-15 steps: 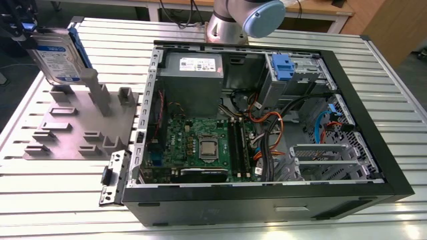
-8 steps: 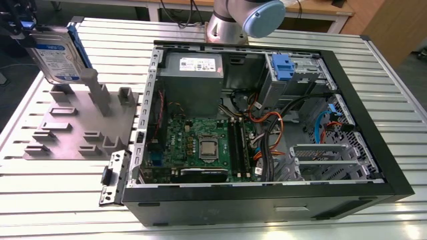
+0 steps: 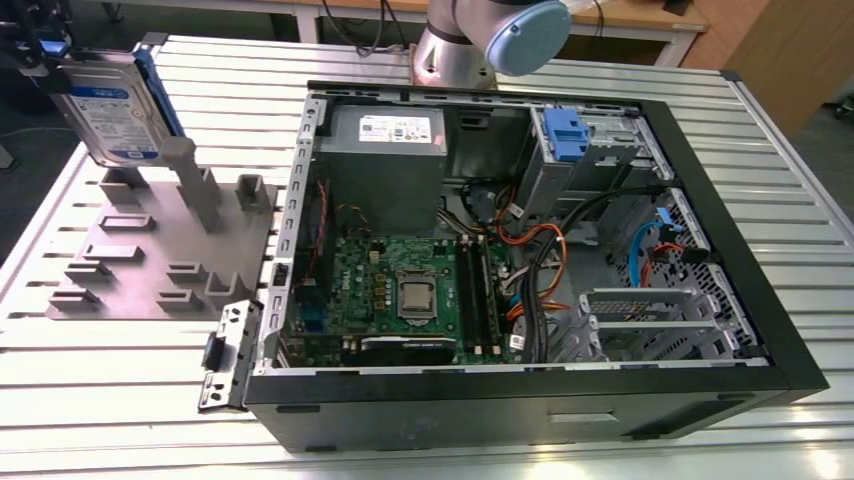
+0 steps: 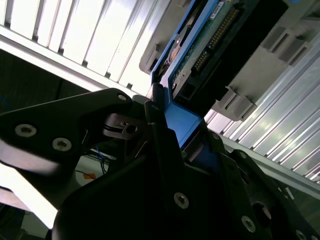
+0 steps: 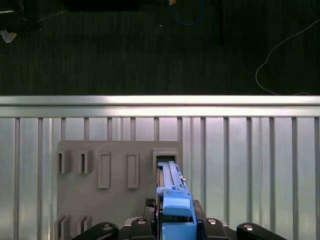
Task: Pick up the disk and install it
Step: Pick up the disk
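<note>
The disk (image 3: 123, 108), a silver drive with a white-and-blue label in a blue bracket, stands upright at the exterior view's upper left. Its lower edge is just over the uprights of the grey fixture plate (image 3: 134, 262); I cannot tell whether they touch. My gripper (image 3: 56, 72) is shut on the disk's top end. In the first wrist view the disk (image 5: 174, 200) appears edge-on between the black fingers of the gripper (image 5: 175, 226), above a slot of the fixture plate (image 5: 117, 200). The second wrist view has the blue bracket (image 4: 182, 124) clamped in the gripper (image 4: 175, 145).
An open black computer case (image 3: 747, 240) lies on the slatted aluminium table (image 3: 787, 160), to the exterior view's right of the fixture. Inside are a grey power-supply box (image 3: 387, 150), a motherboard (image 3: 400, 290), cables and a drive bay with a blue latch (image 3: 567, 135). The arm's base (image 3: 481, 40) stands behind the case.
</note>
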`<state>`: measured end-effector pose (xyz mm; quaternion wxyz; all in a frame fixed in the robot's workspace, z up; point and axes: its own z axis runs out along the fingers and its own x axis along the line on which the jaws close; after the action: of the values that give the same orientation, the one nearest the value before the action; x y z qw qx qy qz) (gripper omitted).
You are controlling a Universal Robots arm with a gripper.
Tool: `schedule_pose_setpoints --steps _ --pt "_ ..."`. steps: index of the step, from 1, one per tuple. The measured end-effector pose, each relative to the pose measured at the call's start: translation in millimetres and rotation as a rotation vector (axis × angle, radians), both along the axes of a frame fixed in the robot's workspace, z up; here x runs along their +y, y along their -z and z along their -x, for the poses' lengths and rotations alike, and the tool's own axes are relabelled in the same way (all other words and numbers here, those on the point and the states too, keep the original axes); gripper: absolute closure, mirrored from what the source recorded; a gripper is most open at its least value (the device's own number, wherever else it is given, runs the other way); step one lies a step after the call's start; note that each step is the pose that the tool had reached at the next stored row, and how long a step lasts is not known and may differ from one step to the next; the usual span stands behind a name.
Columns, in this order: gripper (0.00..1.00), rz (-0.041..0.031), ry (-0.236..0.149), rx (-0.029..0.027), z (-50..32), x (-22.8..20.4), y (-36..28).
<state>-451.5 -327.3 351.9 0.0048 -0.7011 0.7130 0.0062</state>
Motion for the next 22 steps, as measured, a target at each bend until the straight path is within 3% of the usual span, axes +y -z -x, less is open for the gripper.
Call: schedule_pose_setpoints --steps 8,22 --pt "0.64 0.0000 0.000 0.0000 0.0 0.0 -6.9" --pt "0.64 0.0000 0.000 -0.0001 0.0 0.0 -11.0"
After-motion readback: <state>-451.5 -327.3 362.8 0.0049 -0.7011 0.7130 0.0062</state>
